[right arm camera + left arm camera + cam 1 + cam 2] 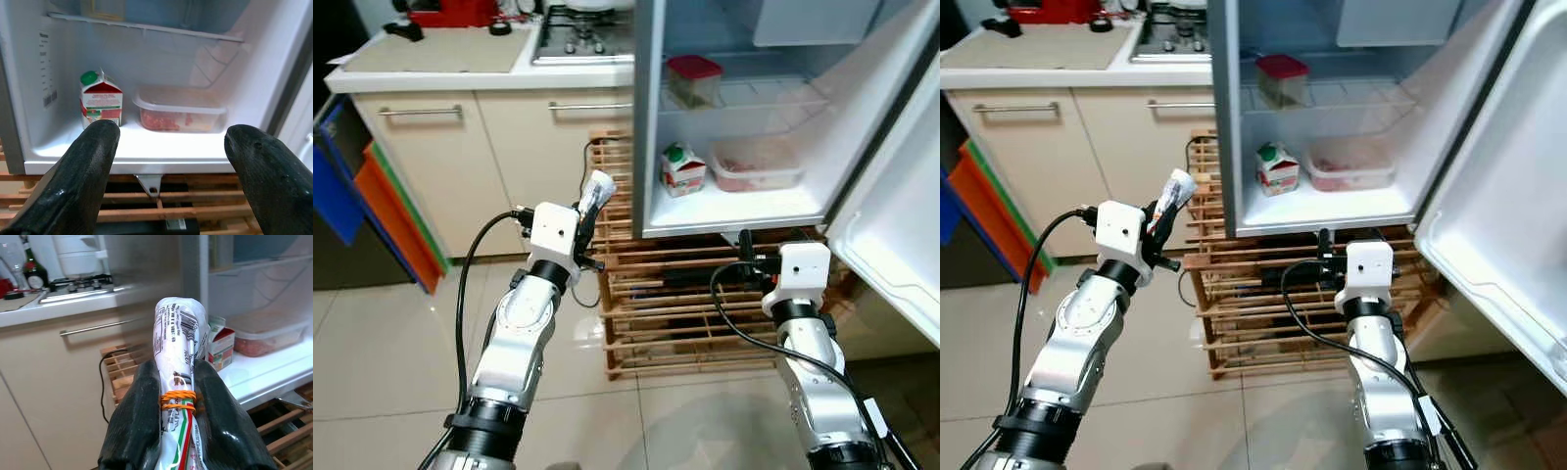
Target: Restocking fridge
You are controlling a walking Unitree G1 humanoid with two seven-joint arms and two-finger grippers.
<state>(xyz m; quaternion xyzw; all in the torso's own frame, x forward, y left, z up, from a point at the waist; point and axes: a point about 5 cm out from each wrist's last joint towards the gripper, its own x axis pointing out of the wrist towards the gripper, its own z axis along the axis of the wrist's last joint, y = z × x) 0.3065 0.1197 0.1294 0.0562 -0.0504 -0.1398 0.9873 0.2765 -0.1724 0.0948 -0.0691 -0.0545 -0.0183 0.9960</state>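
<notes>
The fridge [649,117] stands open on a wooden rack, its door [891,235] swung out to the right. On its bottom shelf [734,206] are a small red and white carton [682,168] and a clear tub [756,164] with red contents. A red-lidded container [694,80] sits on the shelf above. My left gripper [587,211] is shut on a rolled white packet [177,333] bound with an orange rubber band, held left of the fridge at shelf height. My right gripper [171,147] is open just below the shelf's front edge, facing the carton [100,100] and tub [180,110].
The slatted wooden rack [685,313] under the fridge fills the space ahead of both arms. A cream cabinet [460,166] with a worktop and gas hob [582,39] stands to the left. Blue, orange and green panels [372,206] lean at far left. The tiled floor [391,352] is beneath.
</notes>
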